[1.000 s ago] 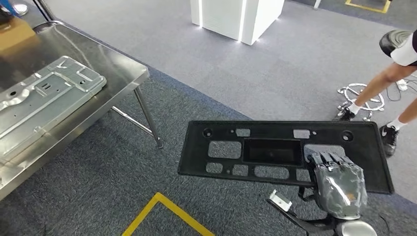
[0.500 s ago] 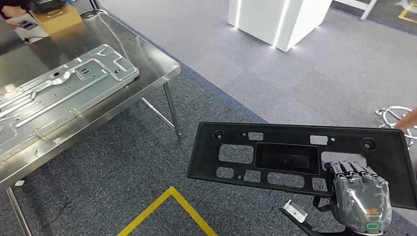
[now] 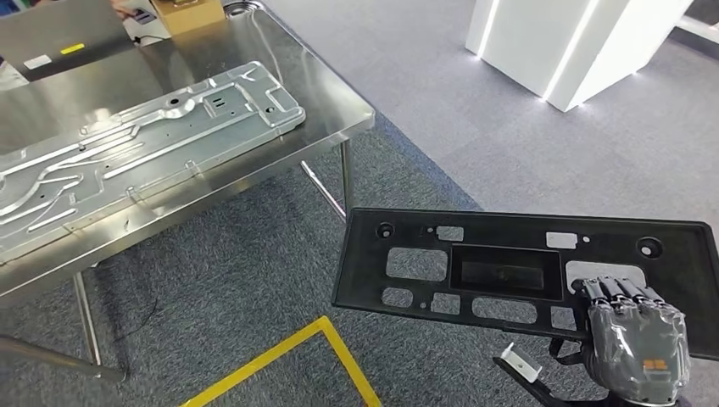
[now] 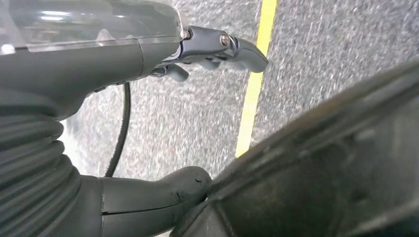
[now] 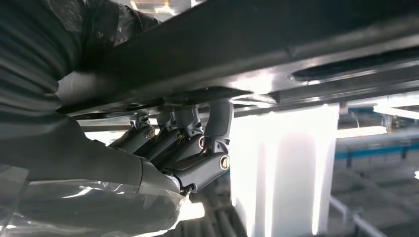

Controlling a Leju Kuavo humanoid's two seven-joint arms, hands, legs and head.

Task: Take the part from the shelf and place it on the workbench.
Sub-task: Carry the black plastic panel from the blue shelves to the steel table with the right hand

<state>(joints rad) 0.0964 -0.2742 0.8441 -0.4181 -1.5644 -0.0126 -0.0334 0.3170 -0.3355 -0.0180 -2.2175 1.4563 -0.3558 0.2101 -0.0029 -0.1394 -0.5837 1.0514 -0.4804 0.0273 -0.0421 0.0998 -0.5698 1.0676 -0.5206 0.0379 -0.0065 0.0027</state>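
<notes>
Right hand grips black part flat by its near edge at 5 o'clock for carrying (workbench at 10 o'clock); left hand hangs holding nothing.

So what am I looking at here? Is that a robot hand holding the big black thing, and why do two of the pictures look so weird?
Yes! A walking robot with two arms took these pictures. The head view looks down from high on its body. Its right hand grips a flat black plastic panel full of holes, carrying it above the grey carpet. Ahead stands a shiny steel workbench with a silver metal plate and a cardboard box on it. The odd pictures come from small cameras at the wrists. One looks from under the panel at the right hand's fingers hooked over its edge. The other shows the left hand beside a dark part, with yellow floor tape below.
</notes>
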